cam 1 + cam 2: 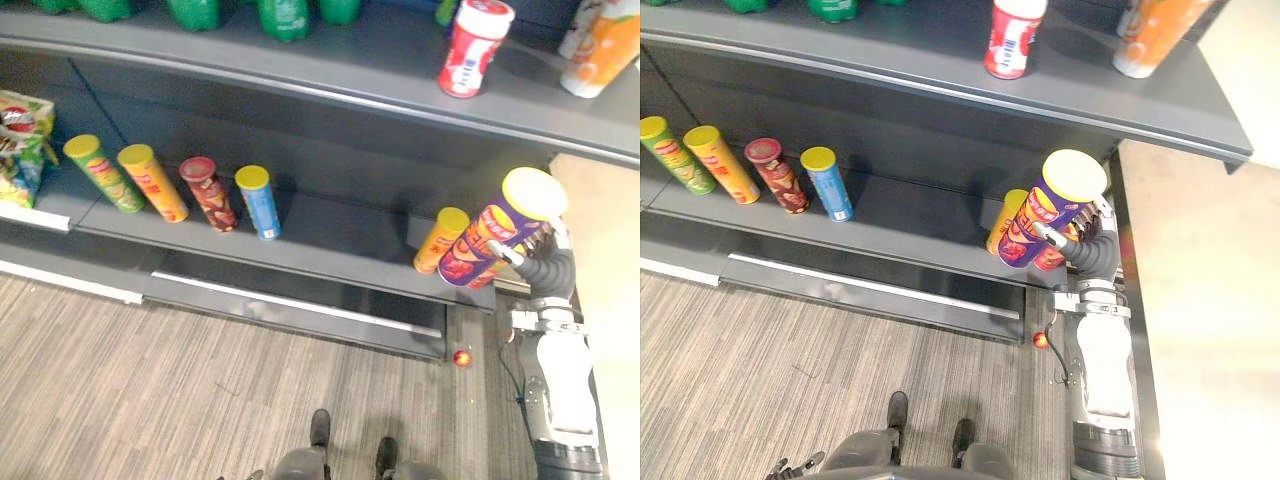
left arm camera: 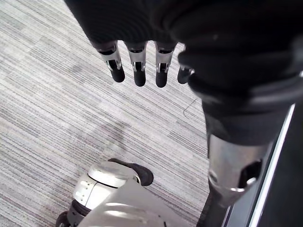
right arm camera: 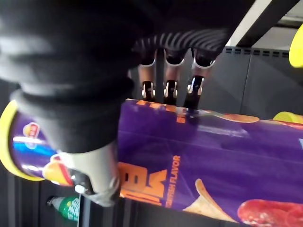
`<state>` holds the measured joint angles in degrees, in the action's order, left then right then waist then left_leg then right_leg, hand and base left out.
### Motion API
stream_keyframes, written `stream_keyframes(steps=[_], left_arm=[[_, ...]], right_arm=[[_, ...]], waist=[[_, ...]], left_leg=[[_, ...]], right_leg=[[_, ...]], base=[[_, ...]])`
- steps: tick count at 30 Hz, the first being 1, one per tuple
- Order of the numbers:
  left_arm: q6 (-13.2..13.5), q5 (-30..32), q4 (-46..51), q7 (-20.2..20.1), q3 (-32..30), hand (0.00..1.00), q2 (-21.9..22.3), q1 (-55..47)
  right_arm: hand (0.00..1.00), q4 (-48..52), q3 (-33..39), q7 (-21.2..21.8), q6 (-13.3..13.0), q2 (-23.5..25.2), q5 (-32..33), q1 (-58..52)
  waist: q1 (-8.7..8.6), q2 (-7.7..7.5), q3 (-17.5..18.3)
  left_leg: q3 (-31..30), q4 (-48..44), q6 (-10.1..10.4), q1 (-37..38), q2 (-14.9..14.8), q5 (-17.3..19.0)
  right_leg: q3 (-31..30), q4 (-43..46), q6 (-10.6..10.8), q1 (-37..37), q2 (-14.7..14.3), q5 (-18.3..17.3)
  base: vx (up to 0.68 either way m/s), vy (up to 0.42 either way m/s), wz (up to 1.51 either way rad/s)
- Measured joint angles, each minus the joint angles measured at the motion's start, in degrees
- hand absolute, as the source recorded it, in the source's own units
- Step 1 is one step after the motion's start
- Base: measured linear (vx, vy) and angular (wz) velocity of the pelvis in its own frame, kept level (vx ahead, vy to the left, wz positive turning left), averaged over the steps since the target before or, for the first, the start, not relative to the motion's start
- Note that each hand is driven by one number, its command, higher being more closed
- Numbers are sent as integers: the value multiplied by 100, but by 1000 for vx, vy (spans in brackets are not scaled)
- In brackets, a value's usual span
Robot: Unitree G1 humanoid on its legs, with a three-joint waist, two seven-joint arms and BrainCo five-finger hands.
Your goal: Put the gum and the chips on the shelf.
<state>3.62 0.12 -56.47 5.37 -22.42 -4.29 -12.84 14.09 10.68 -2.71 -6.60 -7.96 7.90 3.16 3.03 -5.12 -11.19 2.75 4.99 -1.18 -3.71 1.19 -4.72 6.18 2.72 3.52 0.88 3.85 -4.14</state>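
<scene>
Though half-hidden, right hand (image 1: pixel 548 268) round can (image 1: pixel 492 238).

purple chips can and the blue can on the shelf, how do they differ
The purple chips can is gripped by the right hand at the right end of the shelf; the blue can stands free further left. One wrap is purple, the other blue. Both have yellow lids.

Green bottles (image 1: pixel 284 18) stand in a row, an orange-and-white bottle (image 1: pixel 603 45) well to their right. A colourful snack bag (image 1: pixel 22 140) sits far left. A small red ball (image 1: pixel 462 358) lies on the wood-grain floor (image 1: pixel 200 400).
</scene>
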Motion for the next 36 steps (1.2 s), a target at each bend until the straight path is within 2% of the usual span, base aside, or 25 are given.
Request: stream_keyframes(steps=[3, 8, 19, 23, 26, 30, 36], left_arm=[[4, 1, -4, 0, 0, 0, 33, 3], [5, 4, -7, 0, 1, 0, 34, 30], [9, 2, -56, 71, 161, 0, 12, 85], [18, 0, -46, 102, 309, 0, -17, 357], [50, -7, 188, 131, 532, 0, 12, 494], [121, -99, 405, 179, 699, 0, 21, 576], [129, -428, 878, 412, 895, 0, 22, 832]], right_arm=[[100, -162, -23, -47, 4, 1, -11, 0], [100, -178, -202, -54, 6, 0, -50, -2], [100, -696, -1802, 56, 13, 14, -136, 441], [100, -895, -2066, 18, 17, 183, -134, 850], [100, -902, -2355, -59, 15, 234, -134, 1218], [100, -1053, -2571, -117, 13, 396, -142, 1661], [100, -1666, -2444, -673, 33, 646, -656, 2304]], waist=[[-117, 3, 65], [-145, 18, 75], [-89, 80, 213], [52, 126, 168], [205, 251, 41], [265, 356, -188], [516, 488, -662]], left_leg=[[132, 41, 13, 87, -17, 9], [180, 46, 48, 104, -41, 33], [-26, 47, 67, -4, -32, -48], [-342, 45, 85, -249, -11, -183], [-574, 45, 126, -422, 8, -273], [-820, 44, 204, -571, 20, -367], [-1210, 43, 369, -892, 24, -562]], right_leg=[[-111, -10, 12, -11, -7, 8], [-176, -38, 21, -11, -27, 36], [44, -60, 20, 6, -24, 42], [358, -23, 19, 123, -24, 43], [603, 50, 6, 219, -14, 33], [829, 204, -52, 343, -8, -19], [1188, 946, -144, 844, 81, -377]], base=[[10, -10, -22], [-12, -3, -8], [0, -4, 9], [-14, -11, 41], [-25, -12, 37], [-45, -21, 32], [-39, -65, 33]])
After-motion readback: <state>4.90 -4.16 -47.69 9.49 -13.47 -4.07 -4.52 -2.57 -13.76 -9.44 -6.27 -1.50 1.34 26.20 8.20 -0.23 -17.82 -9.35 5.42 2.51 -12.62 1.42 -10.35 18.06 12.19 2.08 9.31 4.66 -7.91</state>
